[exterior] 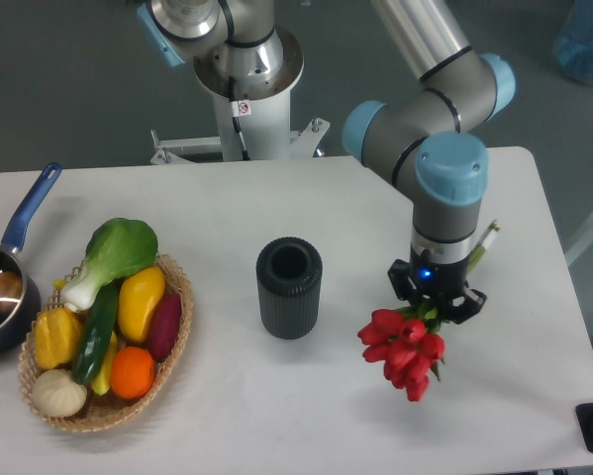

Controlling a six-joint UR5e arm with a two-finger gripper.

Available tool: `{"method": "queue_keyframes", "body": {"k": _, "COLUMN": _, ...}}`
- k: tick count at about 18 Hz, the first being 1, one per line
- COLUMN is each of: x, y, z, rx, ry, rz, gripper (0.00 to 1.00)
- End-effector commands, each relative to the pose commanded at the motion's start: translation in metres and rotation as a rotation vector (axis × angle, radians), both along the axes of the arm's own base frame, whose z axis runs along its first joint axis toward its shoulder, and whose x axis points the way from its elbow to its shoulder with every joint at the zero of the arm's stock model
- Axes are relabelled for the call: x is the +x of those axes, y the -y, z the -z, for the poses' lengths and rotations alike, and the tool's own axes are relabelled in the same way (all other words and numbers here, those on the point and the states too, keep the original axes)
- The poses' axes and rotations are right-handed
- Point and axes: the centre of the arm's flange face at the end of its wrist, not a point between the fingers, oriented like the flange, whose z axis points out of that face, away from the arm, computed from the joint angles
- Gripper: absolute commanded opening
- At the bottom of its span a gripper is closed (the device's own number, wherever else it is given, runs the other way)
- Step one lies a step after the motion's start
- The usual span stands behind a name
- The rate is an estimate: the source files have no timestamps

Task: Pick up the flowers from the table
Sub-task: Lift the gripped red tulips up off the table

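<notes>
The flowers [403,346], a bunch of red tulip buds with green leaves, hang from my gripper [435,301], which is shut on their stems. The pale stem ends [484,242] stick out up and to the right behind the wrist. The buds point down and to the left and look lifted off the white table [227,416], right of the middle. The fingers are in view, with only their tips hidden by the stems and the leaves.
A dark ribbed cylindrical vase [289,287] stands upright left of the flowers. A wicker basket [167,361] of vegetables sits at the left. A blue-handled pot [4,292] is at the far left edge. The arm's base [245,89] stands behind the table.
</notes>
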Motion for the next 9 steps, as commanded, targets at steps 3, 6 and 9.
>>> {"method": "queue_keyframes", "body": {"k": 3, "x": -0.007, "y": -0.002, "z": -0.014, "rx": -0.006, "ry": 0.001, "rz": 0.003, "gripper": 0.09}}
{"method": "queue_keyframes", "body": {"k": 6, "x": -0.006, "y": 0.003, "z": -0.022, "rx": -0.049, "ry": -0.006, "rz": -0.004, "gripper": 0.09}}
{"method": "queue_keyframes", "body": {"k": 9, "x": -0.006, "y": 0.008, "z": -0.036, "rx": -0.111, "ry": -0.007, "rz": -0.018, "gripper": 0.09}}
